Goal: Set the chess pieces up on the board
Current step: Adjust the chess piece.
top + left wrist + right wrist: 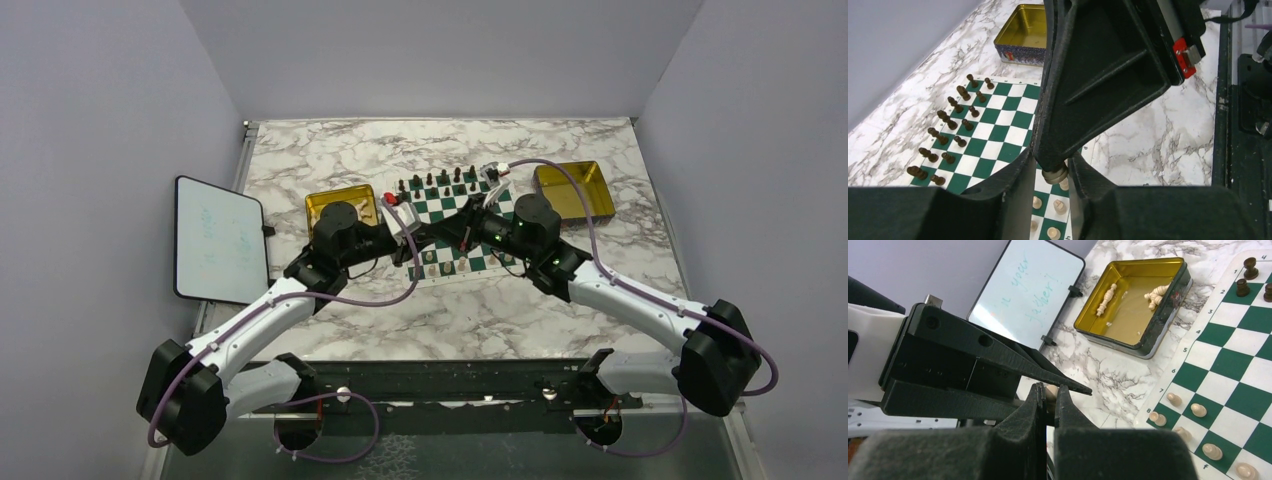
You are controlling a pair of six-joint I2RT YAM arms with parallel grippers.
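Step in hand, as judged: a hand-to-hand transfer of one cream piece point(1054, 175) above the near edge of the board point(998, 130), not yet a placement. In the right wrist view the right gripper point(1049, 388) is closed down narrow on that piece, whose pale body shows between its fingers point(1068, 410) at lower centre of frame. In the left wrist view the left gripper point(1053, 167) stands partly apart, one finger on each side of the piece's round base at bottom centre; whether the pads bear on it cannot be told. Next move, in my judgement: the left jaws must open and back away while the right keeps hold, then the right carries the piece to a vacant square in the cream rows. Beyond the grippers, the board carries cream pieces point(1058, 206) at bottom centre and dark pieces point(948, 125) in two rows at mid left. Farther off, a gold tin point(1148, 347) at upper centre of the right wrist view holds loose pieces point(1105, 297) lying on their sides — so more are left to set out. A whiteboard point(1023, 295) lies beyond the tin, at upper left.
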